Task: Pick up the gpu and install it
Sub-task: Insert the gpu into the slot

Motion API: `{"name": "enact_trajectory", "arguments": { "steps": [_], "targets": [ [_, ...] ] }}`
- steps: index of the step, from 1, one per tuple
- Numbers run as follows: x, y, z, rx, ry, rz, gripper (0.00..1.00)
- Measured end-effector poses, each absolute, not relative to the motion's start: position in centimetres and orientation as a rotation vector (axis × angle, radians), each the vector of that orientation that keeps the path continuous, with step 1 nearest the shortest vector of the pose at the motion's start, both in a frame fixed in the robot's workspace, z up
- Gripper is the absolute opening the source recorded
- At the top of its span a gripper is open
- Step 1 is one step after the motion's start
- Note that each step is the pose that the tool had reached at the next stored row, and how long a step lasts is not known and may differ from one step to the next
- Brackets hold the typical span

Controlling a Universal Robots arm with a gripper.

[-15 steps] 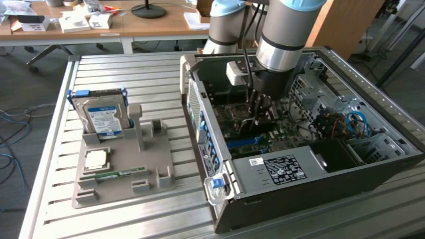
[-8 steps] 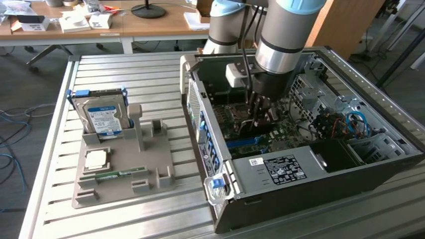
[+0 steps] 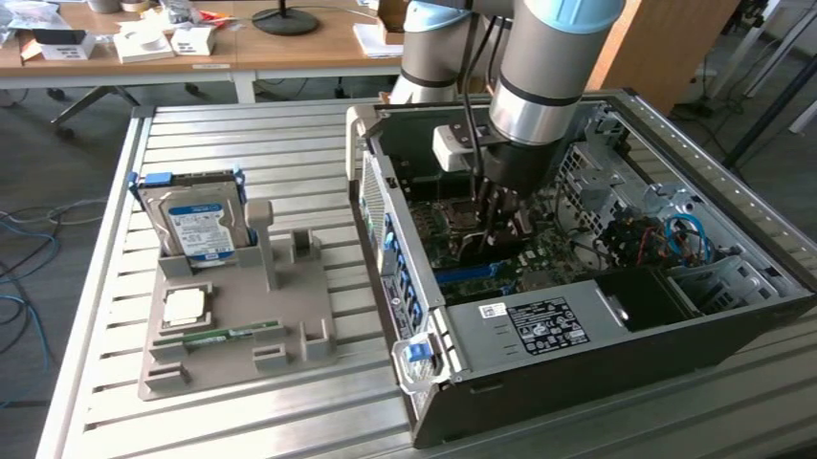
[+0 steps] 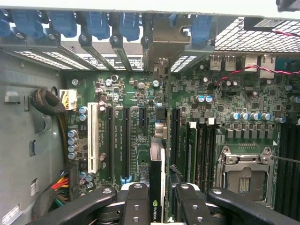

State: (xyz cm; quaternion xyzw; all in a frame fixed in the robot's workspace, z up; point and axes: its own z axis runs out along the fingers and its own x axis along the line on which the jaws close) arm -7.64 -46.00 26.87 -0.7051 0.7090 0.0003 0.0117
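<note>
The gpu (image 4: pixel 157 161) is gripped edge-on in the claw (image 4: pixel 160 190), whose fingers (image 4: pixel 136 201) are closed to the card's thickness on either face. Card and claw are down inside the open computer case (image 3: pixel 587 382), right over the motherboard (image 4: pixel 136 93) and its long slots. On the counter (image 3: pixel 255 134) beside the case, a grey holder (image 3: pixel 230 368) carries an upright hard drive (image 3: pixel 198 229), a processor chip (image 3: pixel 186 306) and a memory stick (image 3: pixel 230 335).
</note>
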Motion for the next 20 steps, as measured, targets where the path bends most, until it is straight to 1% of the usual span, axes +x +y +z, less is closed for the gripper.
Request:
{"name": "enact_trajectory", "arguments": {
  "steps": [20],
  "targets": [
    [-7.82,-45.99,26.30,-2.198,2.210,0.000,0.26]
  ]
}}
